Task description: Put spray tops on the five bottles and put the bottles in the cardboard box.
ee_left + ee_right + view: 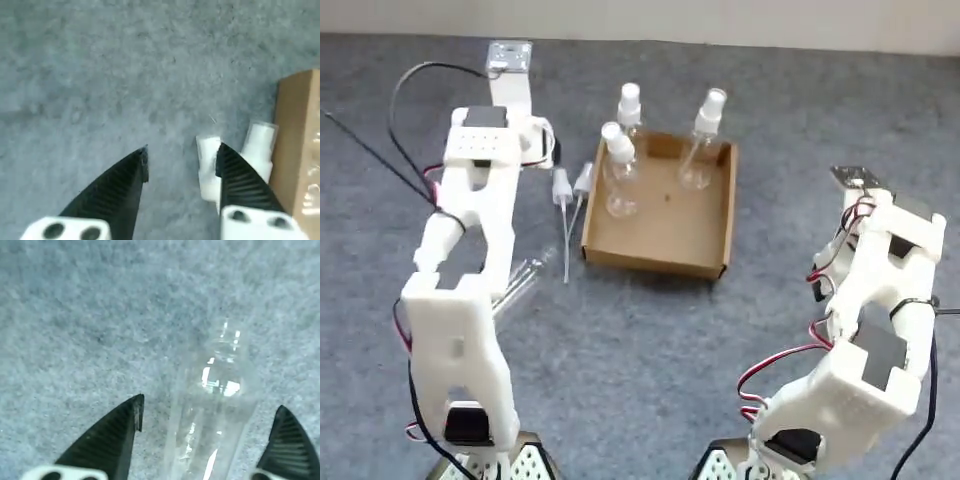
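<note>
The cardboard box (705,215) lies open in the middle of the carpet. Two capped bottles stand in it, one on its left side (619,175) and one near the back (703,135). A third capped bottle (629,108) stands at its far left corner. Two loose spray tops (563,188) (584,178) lie just left of the box. My left gripper (182,157) is open over the carpet, one finger beside a spray top (207,167); the other top (260,144) lies by the box wall (295,150). My right gripper (209,412) is open around a topless clear bottle (215,405) lying on the carpet.
Another topless clear bottle (520,280) lies on the carpet beside the left arm. Grey carpet covers the whole work area. Cables run along both arms, and a pale wall edge runs along the back.
</note>
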Motion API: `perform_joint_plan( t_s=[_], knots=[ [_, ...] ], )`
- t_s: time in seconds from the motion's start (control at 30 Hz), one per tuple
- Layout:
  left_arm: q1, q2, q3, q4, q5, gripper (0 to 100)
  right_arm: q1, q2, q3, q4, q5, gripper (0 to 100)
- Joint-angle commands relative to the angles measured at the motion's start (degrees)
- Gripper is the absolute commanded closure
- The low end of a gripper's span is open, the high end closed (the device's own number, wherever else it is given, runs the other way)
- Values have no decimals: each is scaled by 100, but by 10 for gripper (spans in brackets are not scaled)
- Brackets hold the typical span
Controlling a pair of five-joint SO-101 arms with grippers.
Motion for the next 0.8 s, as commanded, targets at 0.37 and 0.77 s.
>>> perform_joint_plan(
  t_s=[0.37, 0.77],
  knots=[
    [365, 1367, -1376, 237, 18, 822, -57, -66, -295, -22, 79, 663],
    [233, 1613, -1376, 818, -404, 1000, -57, -66, -286, -22, 79, 663]
  ],
)
